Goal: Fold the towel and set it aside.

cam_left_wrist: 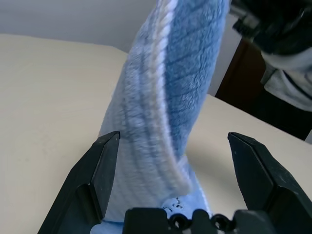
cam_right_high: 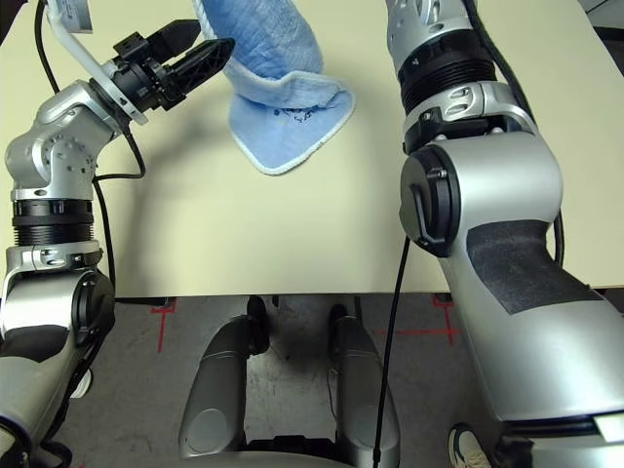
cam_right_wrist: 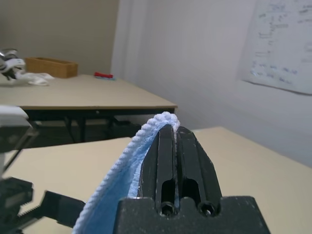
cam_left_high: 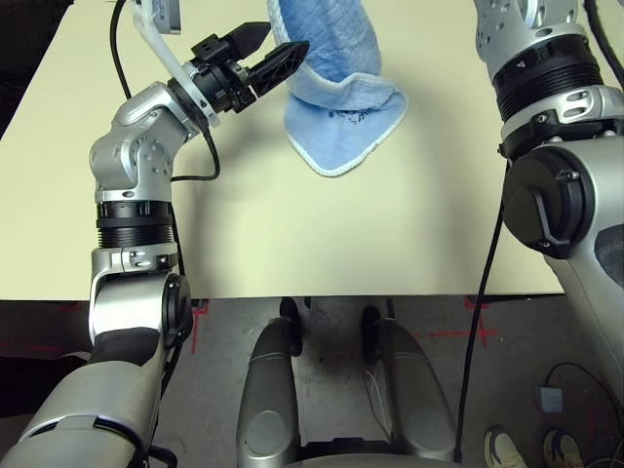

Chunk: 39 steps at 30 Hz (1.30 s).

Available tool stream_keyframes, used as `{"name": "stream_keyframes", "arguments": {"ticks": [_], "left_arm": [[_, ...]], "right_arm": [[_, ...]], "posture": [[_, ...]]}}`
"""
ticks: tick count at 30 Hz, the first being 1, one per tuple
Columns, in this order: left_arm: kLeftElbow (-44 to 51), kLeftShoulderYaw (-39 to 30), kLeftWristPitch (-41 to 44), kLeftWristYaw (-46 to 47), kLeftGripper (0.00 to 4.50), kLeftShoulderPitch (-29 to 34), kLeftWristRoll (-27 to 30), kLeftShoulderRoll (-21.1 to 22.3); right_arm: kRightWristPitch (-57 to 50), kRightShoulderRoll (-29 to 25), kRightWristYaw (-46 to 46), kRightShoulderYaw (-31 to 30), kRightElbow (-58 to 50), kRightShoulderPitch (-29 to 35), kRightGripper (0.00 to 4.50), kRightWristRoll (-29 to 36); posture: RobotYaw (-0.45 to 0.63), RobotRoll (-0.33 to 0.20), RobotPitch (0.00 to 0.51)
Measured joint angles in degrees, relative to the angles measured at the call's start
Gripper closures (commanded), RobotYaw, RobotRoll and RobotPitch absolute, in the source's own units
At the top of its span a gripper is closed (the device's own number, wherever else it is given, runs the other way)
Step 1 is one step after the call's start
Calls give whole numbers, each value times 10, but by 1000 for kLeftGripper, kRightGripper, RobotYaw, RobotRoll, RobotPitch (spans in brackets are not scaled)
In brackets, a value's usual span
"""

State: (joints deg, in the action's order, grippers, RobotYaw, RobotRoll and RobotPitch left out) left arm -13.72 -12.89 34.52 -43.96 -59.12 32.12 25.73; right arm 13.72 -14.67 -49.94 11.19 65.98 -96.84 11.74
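Towel [cam_left_high: 336, 93] dangles from my clamped right gripper [cam_right_wrist: 174, 130]; left gripper [cam_left_wrist: 173, 141] gapes wide around it. Closing off-centre could bunch the fold, I reckon.

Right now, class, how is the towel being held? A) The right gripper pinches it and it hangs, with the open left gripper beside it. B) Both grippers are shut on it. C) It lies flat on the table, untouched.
A: the right gripper is shut on the towel, which hangs with its lower end at the table, while the left gripper stands open around it.
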Motion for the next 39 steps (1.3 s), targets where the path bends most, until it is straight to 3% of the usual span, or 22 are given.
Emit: {"name": "stream_keyframes", "arguments": {"ticks": [6, 10, 15, 20, 31, 39], "left_arm": [[-22, 5, 0, 68, 0, -27, -19, -16], [-141, 7, -75, 153, 0, -77, -74, -61], [-274, 31, -154, 185, 0, -114, -141, -69], [-343, 38, -197, 178, 0, -120, -176, -36], [-393, 55, -249, 90, 0, -117, -223, 65], [-348, 66, -176, -46, 0, -82, -212, 94]], "right_arm": [[3, 4, 8, 2, 0, 0, 4467, 0], [4, 1, 11, 4, 0, -8, 4467, 0], [7, -12, 18, 4, 0, -17, 4467, -1], [7, -48, 28, 5, 18, -18, 4467, -6], [7, -108, 27, 7, 22, -7, 4467, -17], [8, -114, 30, 7, 23, -5, 4467, -17]], "posture": [[112, 0, 300], [90, 0, 298], [55, 0, 299], [44, 0, 303], [50, 0, 307], [65, 0, 310]]}}
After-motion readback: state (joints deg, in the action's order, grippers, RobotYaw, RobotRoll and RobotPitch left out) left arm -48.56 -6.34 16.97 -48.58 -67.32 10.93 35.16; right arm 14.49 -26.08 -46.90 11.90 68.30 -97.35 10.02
